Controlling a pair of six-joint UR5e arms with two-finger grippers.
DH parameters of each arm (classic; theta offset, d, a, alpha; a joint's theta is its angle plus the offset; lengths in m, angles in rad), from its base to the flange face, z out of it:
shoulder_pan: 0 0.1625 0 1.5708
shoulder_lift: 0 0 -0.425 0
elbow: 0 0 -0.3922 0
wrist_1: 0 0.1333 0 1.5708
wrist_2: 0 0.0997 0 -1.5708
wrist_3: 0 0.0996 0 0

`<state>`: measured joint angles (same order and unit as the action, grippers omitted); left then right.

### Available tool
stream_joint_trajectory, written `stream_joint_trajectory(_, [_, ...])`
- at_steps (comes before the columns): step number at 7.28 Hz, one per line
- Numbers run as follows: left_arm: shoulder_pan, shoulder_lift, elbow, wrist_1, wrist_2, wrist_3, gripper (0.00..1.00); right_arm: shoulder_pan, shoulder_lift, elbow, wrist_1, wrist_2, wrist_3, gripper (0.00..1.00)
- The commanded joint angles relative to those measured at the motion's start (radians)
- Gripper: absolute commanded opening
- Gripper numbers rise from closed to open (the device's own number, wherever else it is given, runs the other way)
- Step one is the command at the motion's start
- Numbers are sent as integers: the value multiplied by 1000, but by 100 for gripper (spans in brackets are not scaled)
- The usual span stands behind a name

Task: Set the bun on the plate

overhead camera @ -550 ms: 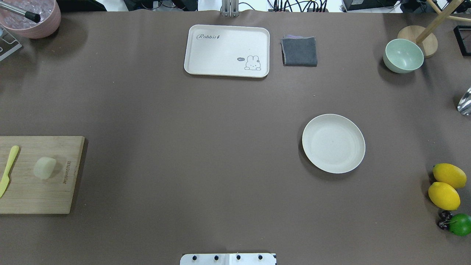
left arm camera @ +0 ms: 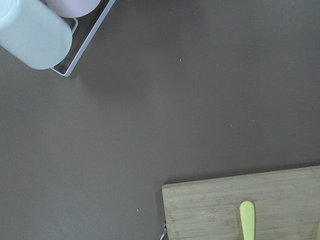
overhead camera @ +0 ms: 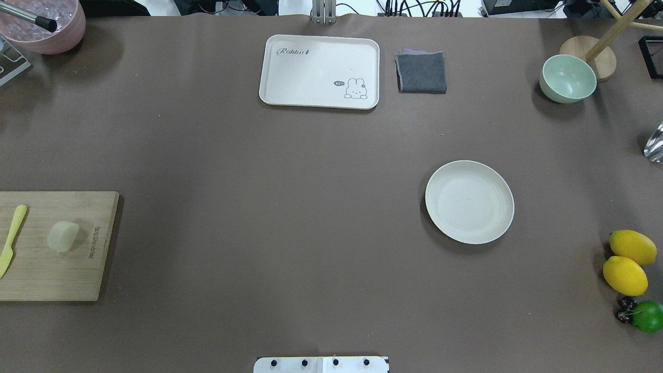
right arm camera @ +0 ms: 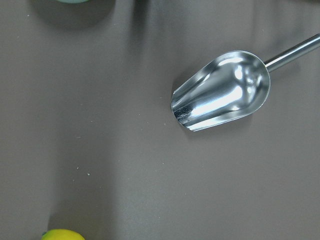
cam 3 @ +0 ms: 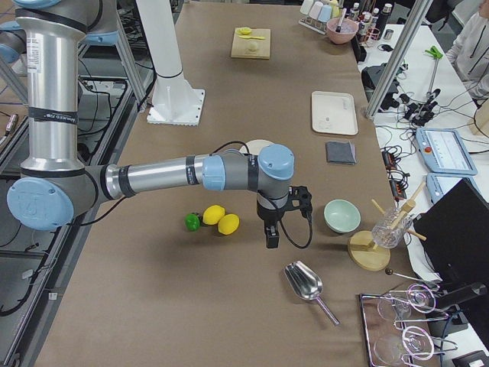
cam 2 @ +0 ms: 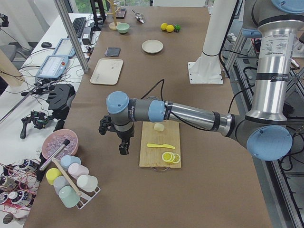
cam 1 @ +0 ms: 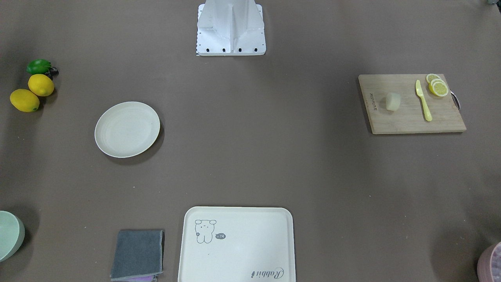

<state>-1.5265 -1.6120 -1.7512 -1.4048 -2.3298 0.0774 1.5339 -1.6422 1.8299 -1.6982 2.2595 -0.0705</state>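
The bun, a small pale cream cylinder, lies on a wooden cutting board at the table's left edge; it also shows in the front view. The round cream plate sits bare on the right half of the table. Neither gripper appears in the overhead or front views. In the left side view, my left gripper hangs just off the board's outer side, away from the bun. My right gripper hangs near the lemons, beyond the plate. Whether either is open or shut I cannot tell.
A yellow knife and lemon slices share the board. A cream tray, grey cloth and green bowl line the far side. Two lemons and a lime lie right. A metal scoop lies under the right wrist.
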Motion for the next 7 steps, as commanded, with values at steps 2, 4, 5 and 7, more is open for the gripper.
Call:
stream_joint_trajectory(2, [-3, -2, -66, -2, 9, -7, 98, 0, 53, 29, 0, 0, 12, 100])
stream_joint_trajectory(4, [-9, -5, -126, -81, 1, -11, 98, 75, 114, 74, 50, 2, 15, 100])
stream_joint_trajectory(5, [-7, -28, -85, -185, 10, -10, 98, 84, 116, 66, 54, 15, 40, 100])
stream_joint_trajectory(7, [-11, -46, -43, -281, -3, -19, 98, 103, 87, 91, 78, 29, 78, 100])
